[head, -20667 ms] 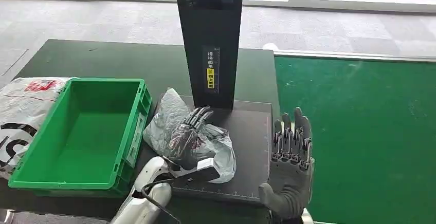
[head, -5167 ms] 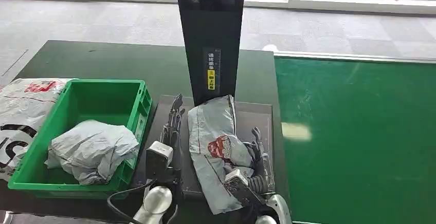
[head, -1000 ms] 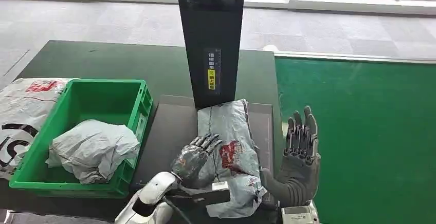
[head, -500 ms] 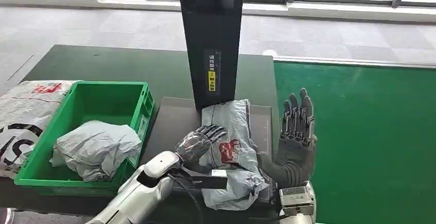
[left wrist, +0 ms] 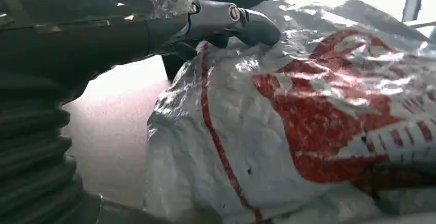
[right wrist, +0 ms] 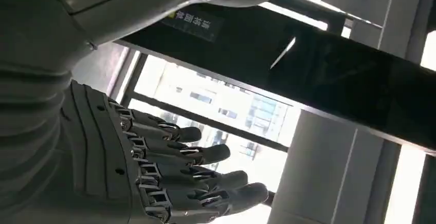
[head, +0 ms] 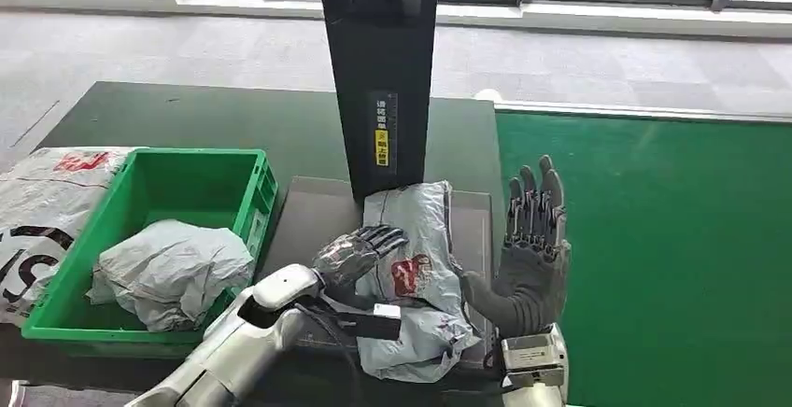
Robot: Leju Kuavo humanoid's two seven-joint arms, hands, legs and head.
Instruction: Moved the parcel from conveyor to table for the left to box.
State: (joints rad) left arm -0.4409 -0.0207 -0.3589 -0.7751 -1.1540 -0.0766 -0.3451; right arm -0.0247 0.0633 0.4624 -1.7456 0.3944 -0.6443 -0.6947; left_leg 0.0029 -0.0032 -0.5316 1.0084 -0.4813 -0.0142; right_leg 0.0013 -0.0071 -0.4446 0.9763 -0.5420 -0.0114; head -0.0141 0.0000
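A grey parcel point(head: 417, 276) with a red mark lies on a dark pad point(head: 308, 216) on the table point(head: 187, 118), just in front of a tall black post point(head: 378, 71) that carries a small yellow label point(head: 381, 141). The near end of the parcel reaches the near edge of the pad.

The left hand point(head: 353, 256) rests on the left side of the parcel, fingers curved over the crinkled plastic. In the left wrist view a finger lies over the parcel's top point(left wrist: 319, 121); whether the hand has a real grip on it cannot be told.

The right hand point(head: 528, 248) stands upright just right of the parcel, fingers straight and close side by side, holding nothing. The right wrist view shows the same fingers point(right wrist: 180, 162) stretched out in free air against bright windows.

To the left of the pad sits a green box point(head: 238, 155) with another grey parcel crumpled inside it. A white bag point(head: 37, 202) with red and black print lies beside the box at the table's left edge. Right of the table runs a green conveyor point(head: 672, 258).
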